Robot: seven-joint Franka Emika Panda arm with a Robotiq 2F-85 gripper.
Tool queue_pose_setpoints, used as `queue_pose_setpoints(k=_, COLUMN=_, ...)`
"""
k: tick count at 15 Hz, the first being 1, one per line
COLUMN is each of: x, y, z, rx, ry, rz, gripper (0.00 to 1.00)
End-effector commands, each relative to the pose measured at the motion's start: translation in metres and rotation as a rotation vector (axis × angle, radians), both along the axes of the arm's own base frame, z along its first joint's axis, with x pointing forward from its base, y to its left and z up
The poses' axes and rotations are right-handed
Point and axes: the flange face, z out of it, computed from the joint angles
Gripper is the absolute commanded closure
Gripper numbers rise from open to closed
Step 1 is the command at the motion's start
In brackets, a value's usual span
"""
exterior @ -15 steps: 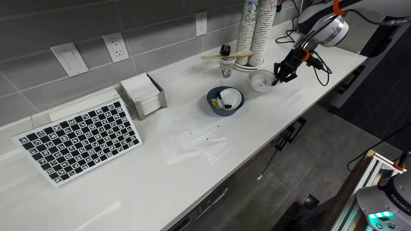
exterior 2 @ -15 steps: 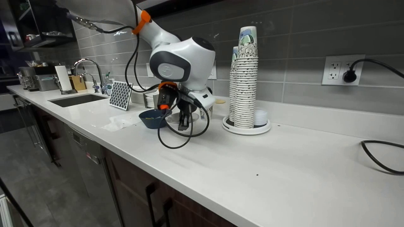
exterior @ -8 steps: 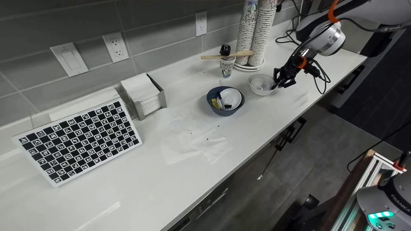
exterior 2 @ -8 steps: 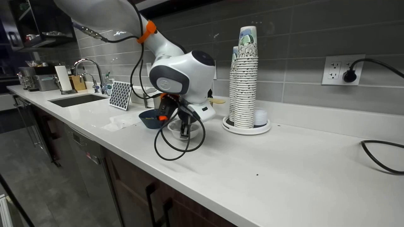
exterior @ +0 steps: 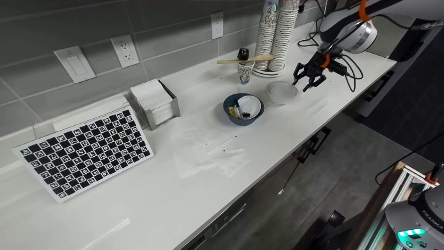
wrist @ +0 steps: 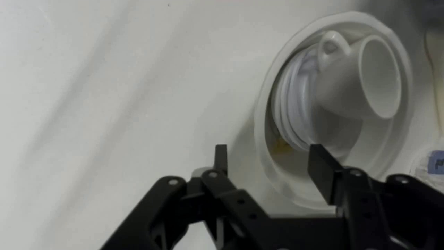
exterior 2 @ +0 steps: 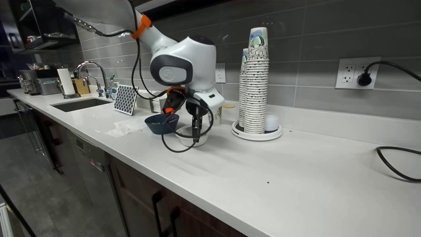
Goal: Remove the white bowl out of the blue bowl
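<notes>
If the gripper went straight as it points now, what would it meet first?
Probably the rim of the white bowl holding the mug: in the wrist view, it shows between the jaws of the open gripper. Depth is unclear.

The white bowl [wrist: 261, 125] has been lowered to the counter [exterior: 166, 194] and the gripper [exterior: 299, 87] spread and lifted towards one o'clock in an exterior view.

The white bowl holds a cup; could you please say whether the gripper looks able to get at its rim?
Probably yes: the gripper is open, and in the wrist view the rim of the white bowl runs between its fingers. The cup lies clear, though stacked white pieces might crowd one finger.
</notes>
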Motion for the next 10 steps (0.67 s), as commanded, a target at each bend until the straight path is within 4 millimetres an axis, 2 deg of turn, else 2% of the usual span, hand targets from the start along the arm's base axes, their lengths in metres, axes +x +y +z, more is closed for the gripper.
queue_pose_setpoints(k=1, x=-0.028, y=0.02, z=0.058, rx=-0.148, ry=-0.024, rz=-0.033, gripper=0.06)
queue_pose_setpoints(k=3, x=-0.051, y=0.04, z=0.085, rx=-0.17, ry=-0.012, rz=0.147, gripper=0.0)
queue_pose_setpoints(k=5, x=-0.079, y=0.059, z=0.104, rx=-0.17, ry=-0.019, rz=0.258, gripper=0.0)
queue_pose_setpoints(k=10, x=-0.152, y=0.1, z=0.135, rx=-0.163, ry=-0.093, rz=0.525, gripper=0.0)
